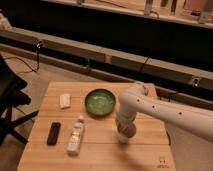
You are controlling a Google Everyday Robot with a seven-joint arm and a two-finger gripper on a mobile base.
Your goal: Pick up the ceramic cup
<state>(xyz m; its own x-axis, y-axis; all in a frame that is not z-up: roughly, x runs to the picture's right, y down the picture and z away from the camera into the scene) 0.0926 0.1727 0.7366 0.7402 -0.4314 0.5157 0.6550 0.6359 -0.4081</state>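
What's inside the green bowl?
The green bowl looks empty: only its shiny green inside shows. Just to its right is the robot's white arm, whose tool is lower down at the ceramic cup, which it mostly hides.

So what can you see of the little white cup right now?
Only a bit. The ceramic cup shows as a small, pale, rounded shape on the wooden table, toward its right side, below and right of the green bowl. The robot's white arm comes down right over it, so the gripper covers most of it. Its rim and inside are partly hidden. I can't tell if it still sits on the table or is lifted.
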